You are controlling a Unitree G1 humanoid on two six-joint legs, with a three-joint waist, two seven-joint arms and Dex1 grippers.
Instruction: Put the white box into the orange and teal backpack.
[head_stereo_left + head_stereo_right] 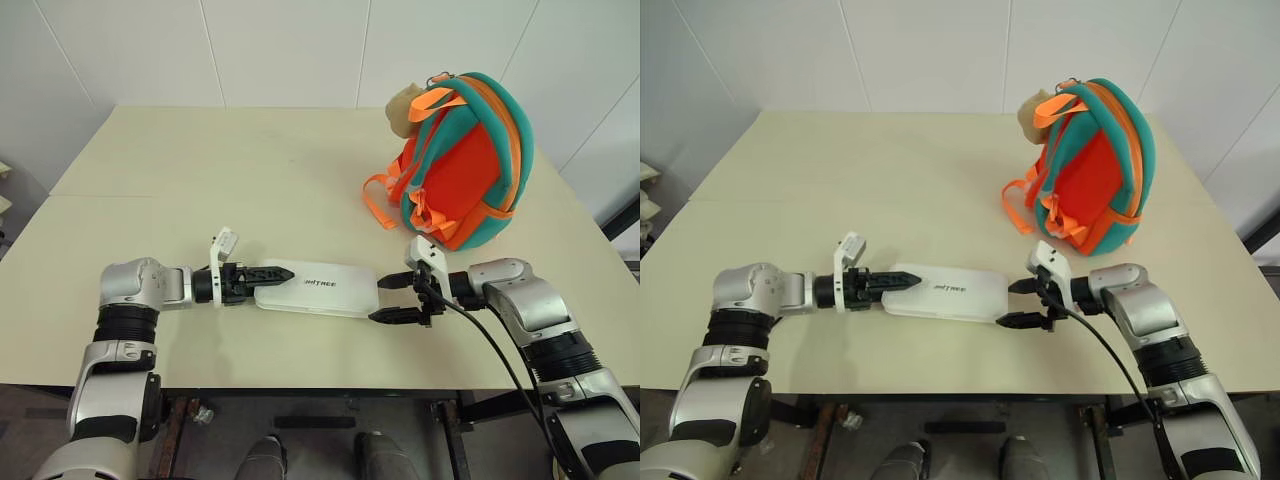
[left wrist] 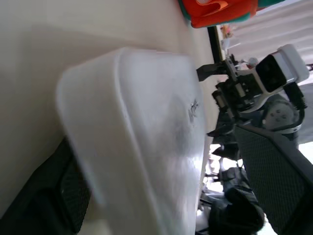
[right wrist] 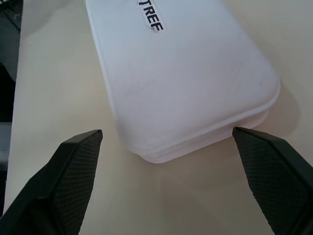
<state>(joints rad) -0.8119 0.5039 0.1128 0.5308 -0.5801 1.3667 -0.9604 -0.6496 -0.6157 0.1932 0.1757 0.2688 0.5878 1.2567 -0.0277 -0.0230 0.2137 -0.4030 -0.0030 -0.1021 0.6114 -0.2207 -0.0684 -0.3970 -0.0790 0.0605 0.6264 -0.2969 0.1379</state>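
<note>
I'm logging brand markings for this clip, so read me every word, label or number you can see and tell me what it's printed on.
"TREE": the tail of dark lettering on top of the white box, seen in the right wrist view; the start of the word is cut off there.
The same lettering in the left eye view is too small to read.
Orange and teal backpack: no readable text.
</note>
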